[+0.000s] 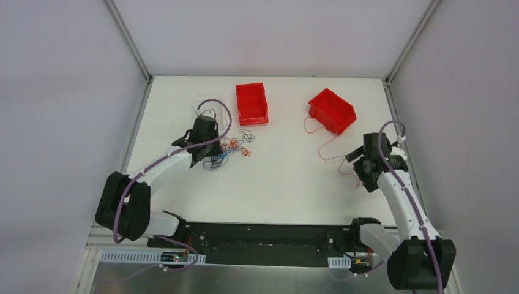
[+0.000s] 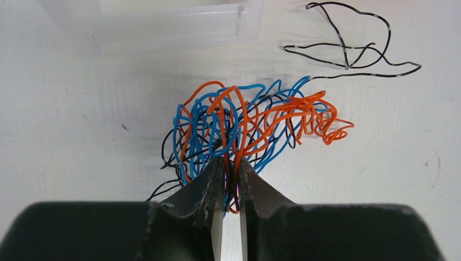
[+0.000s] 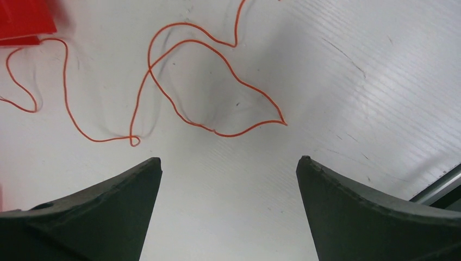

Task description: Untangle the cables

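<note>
A tangle of thin blue, orange and black cables lies on the white table, left of centre. My left gripper is shut on strands at the near edge of that knot. One black cable lies loose beyond the knot. A single orange cable lies spread in loops on the right side, one end near a red bin. My right gripper stands wide open just short of that orange cable, with nothing between its fingers.
Two red bins stand at the back: one behind the knot, one tilted toward the right. A translucent plastic piece lies beyond the knot. The table's right edge rail runs close to my right gripper.
</note>
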### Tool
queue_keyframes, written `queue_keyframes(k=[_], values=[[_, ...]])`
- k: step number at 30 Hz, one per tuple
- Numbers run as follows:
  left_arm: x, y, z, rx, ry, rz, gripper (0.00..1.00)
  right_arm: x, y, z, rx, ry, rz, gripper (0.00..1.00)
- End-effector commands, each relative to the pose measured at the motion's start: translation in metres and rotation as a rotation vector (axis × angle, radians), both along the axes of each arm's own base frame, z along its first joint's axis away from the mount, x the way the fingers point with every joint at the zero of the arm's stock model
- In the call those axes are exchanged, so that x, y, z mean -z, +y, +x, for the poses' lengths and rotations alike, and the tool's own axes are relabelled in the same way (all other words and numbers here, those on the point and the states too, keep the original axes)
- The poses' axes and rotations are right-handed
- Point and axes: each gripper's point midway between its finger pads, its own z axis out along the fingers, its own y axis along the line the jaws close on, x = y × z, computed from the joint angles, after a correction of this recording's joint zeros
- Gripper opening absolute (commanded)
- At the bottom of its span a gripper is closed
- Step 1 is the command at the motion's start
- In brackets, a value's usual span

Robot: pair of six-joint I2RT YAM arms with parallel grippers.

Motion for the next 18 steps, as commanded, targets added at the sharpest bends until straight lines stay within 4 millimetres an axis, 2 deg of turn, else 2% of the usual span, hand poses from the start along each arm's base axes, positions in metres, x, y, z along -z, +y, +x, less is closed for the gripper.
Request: queue_keyframes(k=[1,7,18], values=[[-0.019,-0.011,0.007,0.038,-0.046,-0.027,0.16,0.019,0.006,-0.023,-0.014,0.05,0.043,0.99],[-0.02,-0.012,0.007,0.045,-0.045,-0.032,0.17,0.04,0.023,0.003,-0.057,-0.047,0.154,0.99],[-0.021,-0.015,0.006,0.06,-0.043,-0.04,0.17,0.032,0.03,0.071,-0.134,-0.285,0.157,0.99]])
